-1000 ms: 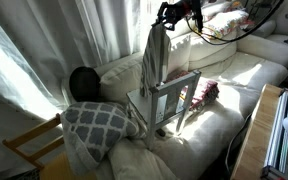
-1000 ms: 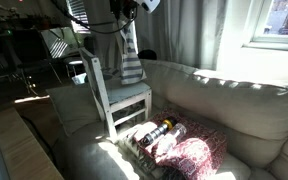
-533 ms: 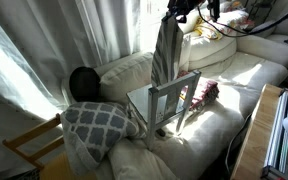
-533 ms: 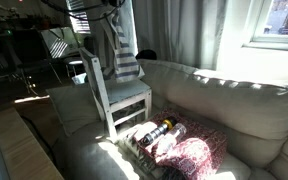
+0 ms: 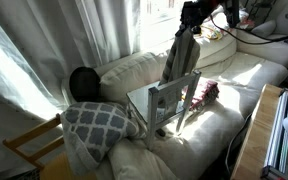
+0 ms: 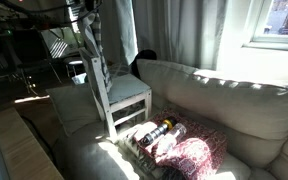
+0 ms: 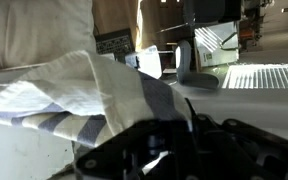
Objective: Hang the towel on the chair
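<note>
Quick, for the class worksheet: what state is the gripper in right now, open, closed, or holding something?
The gripper: closed, holding the towel, which hangs down from it.

Chair top: towel is hanging right at it, blocking.
Behind: curtain is getting farther away.
Seat: is lying open above.

Both exterior views face the sofa and chair from opposite ends, fairly near; the wrist view looks closely at the towel.
</note>
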You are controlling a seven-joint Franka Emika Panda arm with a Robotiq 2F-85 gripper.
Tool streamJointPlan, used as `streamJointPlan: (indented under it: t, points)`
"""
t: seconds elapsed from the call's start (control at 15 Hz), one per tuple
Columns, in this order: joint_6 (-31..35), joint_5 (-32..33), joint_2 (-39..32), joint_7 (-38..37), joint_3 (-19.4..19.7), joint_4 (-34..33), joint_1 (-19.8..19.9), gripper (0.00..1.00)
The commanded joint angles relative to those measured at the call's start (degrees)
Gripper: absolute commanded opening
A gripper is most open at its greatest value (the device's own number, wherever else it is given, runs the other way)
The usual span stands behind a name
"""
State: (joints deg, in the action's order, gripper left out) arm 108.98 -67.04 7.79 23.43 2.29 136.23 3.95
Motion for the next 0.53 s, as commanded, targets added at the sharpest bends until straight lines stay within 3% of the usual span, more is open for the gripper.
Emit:
streamJointPlan:
  t: [0.0, 0.07, 0.47]
  points:
    - [-2.6, 0.4, 4.1, -4.7, -0.9, 4.7, -1.4, 0.01]
    - [-1.5, 0.1, 1.2, -1.9, -0.4, 1.9, -0.9, 0.03]
    - [-1.7, 0.1, 2.6, -3.3, -1.0, 3.4, -1.6, 0.01]
